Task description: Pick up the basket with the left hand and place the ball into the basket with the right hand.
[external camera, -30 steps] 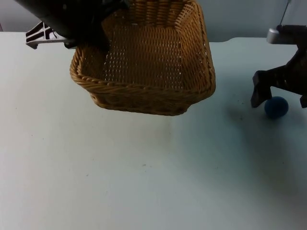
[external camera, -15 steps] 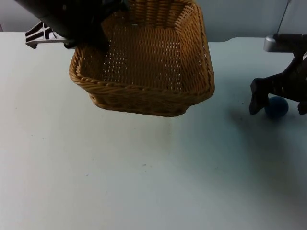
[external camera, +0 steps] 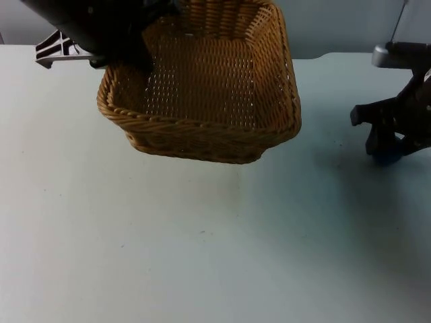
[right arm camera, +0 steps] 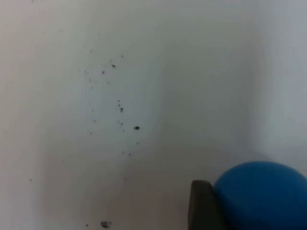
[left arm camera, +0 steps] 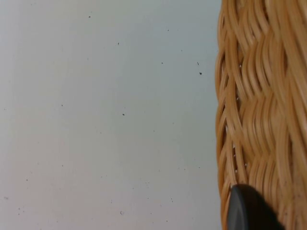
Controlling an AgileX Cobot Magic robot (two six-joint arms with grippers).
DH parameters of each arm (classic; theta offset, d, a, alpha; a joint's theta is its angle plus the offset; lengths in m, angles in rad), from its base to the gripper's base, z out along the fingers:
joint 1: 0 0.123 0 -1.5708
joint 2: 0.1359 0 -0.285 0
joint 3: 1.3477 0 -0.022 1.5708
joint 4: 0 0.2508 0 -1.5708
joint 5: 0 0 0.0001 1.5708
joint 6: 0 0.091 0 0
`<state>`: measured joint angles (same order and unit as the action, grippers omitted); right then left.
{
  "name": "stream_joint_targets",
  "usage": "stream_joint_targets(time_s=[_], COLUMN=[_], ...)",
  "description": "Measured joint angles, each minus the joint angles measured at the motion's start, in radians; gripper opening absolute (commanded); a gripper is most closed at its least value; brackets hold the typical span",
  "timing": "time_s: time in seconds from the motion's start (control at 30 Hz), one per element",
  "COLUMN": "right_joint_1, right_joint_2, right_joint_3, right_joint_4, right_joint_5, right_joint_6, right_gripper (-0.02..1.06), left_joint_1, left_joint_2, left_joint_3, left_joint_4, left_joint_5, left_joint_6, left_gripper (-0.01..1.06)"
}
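left end effector [external camera: 131,57] clenched on basket [external camera: 202,101] rim, basket raised off surface [external camera: 202,256] | right end effector [external camera: 390,138] around blue ball [right arm camera: 264,196], fingertip [right arm camera: 204,206] touching it; grip state unclear

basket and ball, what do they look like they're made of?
Basket: woven wicker or rattan, tan with a slight sheen; the plaited strands show close up in the left wrist view, with gaps in the weave. Ball: blue, matte, smooth and even, probably foam or soft rubber; the look alone can't settle which. Table: white, smooth, faintly speckled, likely laminate.
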<state>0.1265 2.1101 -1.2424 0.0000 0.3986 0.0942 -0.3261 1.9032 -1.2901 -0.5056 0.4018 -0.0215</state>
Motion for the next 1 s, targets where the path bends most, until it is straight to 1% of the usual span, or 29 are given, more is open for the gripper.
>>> stream_joint_targets(time_s=[0.07, 0.13, 0.27, 0.4, 0.7, 0.8, 0.83, 0.97, 1.0], right_joint_1=[0.000, 0.000, 0.000, 0.000, 0.002, 0.027, 0.027, 0.110, 0.110], right_joint_2=[0.002, 0.002, 0.002, -0.016, -0.207, -0.291, -0.291, -0.375, -0.375], right_joint_3=[0.000, 0.000, 0.000, -0.001, -0.001, -0.001, -0.001, -0.019, -0.019], right_joint_4=[0.000, 0.000, 0.000, 0.000, 0.000, -0.015, -0.015, -0.022, -0.022], right_joint_5=[-0.005, -0.006, -0.002, 0.031, 0.080, 0.097, 0.097, 0.114, 0.114], right_joint_6=[0.002, 0.012, 0.025, 0.029, 0.029, 0.029, 0.029, 0.018, 0.018], right_gripper=[0.11, 0.00, 0.00, 0.00, 0.00, 0.00, 0.00, 0.00, 0.00], left_joint_1=[0.000, 0.000, 0.000, 0.000, 0.000, 0.000, 0.000, 0.000, 0.000], left_joint_2=[0.000, 0.000, 0.000, 0.000, 0.000, 0.000, 0.000, 0.000, 0.000], left_joint_3=[0.000, 0.000, 0.000, 0.000, 0.000, 0.000, 0.000, 0.000, 0.000], left_joint_4=[0.000, 0.000, 0.000, 0.000, 0.000, 0.000, 0.000, 0.001, 0.001], left_joint_5=[0.000, 0.000, 0.000, 0.002, 0.002, 0.002, 0.002, 0.002, 0.002], left_joint_6=[0.000, 0.000, 0.000, 0.000, 0.000, 0.000, 0.000, 0.000, 0.000], left_gripper=[0.00, 0.00, 0.00, 0.00, 0.00, 0.00, 0.00, 0.00, 0.00])
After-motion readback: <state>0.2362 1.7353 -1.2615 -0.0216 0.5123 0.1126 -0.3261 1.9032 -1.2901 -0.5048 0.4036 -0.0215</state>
